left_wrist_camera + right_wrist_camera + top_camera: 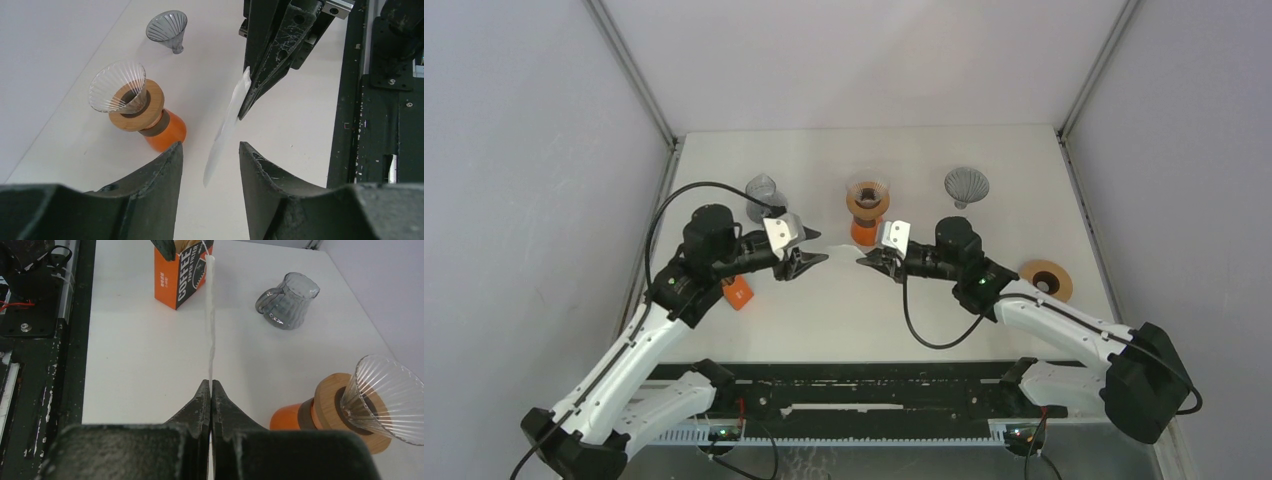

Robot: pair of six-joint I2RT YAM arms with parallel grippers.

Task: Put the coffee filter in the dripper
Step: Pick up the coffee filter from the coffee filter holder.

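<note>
The coffee filter (211, 330) is a thin white sheet seen edge-on, held in the air between the two arms. My right gripper (210, 382) is shut on its near end. The filter's (227, 125) free end reaches in between the fingers of my left gripper (210, 146), which stands open with a gap on each side of the paper. The dripper (866, 200) is a clear ribbed glass cone in a wooden collar on an orange base, just behind the two grippers (817, 259) (865, 260). It stands upright and is empty.
An orange coffee filter box (738, 291) lies by the left arm. A grey glass carafe (762, 192) stands at the back left and a grey ribbed cone (966, 185) at the back right. A wooden ring (1046, 278) lies at the right. A black rail (854, 385) runs along the near edge.
</note>
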